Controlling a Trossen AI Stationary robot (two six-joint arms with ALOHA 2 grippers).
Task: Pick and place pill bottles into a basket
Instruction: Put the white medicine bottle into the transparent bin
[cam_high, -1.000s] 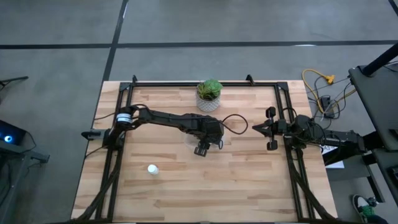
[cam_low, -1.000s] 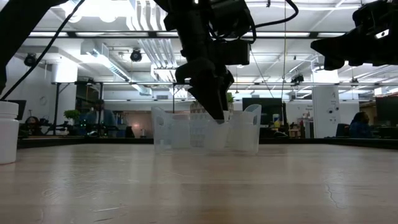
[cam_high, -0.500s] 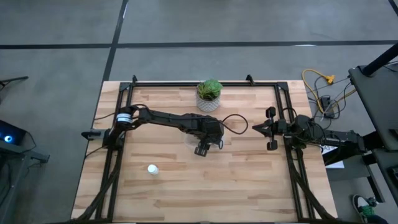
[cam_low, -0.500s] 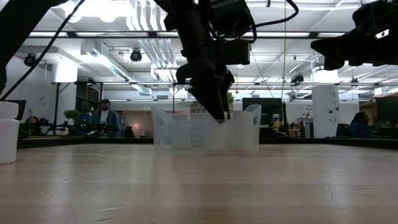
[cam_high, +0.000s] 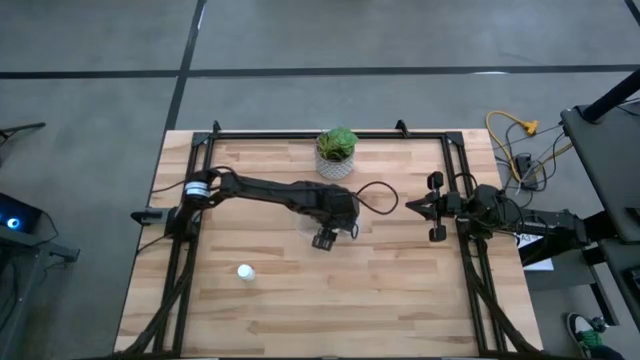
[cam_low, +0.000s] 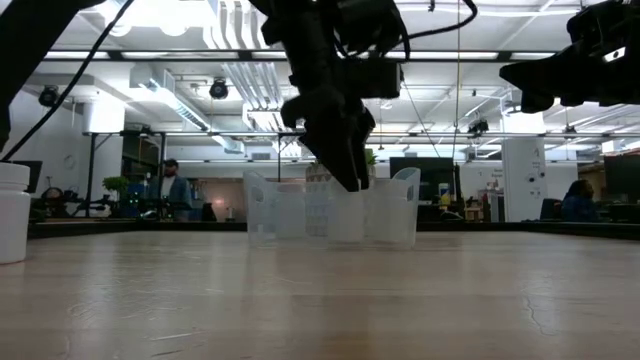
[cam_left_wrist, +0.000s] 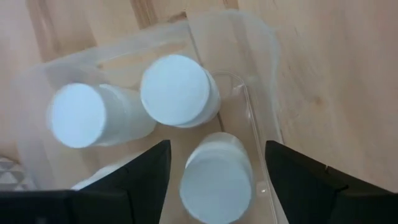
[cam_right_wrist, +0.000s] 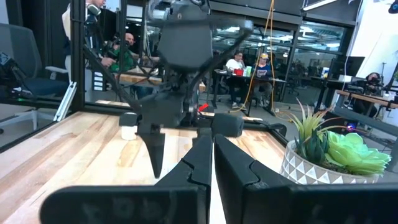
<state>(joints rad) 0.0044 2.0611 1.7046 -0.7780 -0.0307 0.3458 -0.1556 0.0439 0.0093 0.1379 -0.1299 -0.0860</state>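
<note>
High view: overhead, straight down, whole table (cam_high: 400, 290). Low view: table height, level, facing the room. Left wrist view: close above the basket (cam_left_wrist: 261, 93), looking down. Right wrist view: level toward 9 o'clock. High and low share the basket (cam_low: 390, 215).

No readable text, label, brand, number or sign on anything in view.

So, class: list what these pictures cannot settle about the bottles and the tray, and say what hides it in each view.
- Bottle count in the clear tray: the high view has the left tool over it; in the left wrist view the left finger hides most of a fourth bottle.
- The loose bottle: cut off by the low view's left edge, so half hidden.
- Labels: too small anywhere.
</note>
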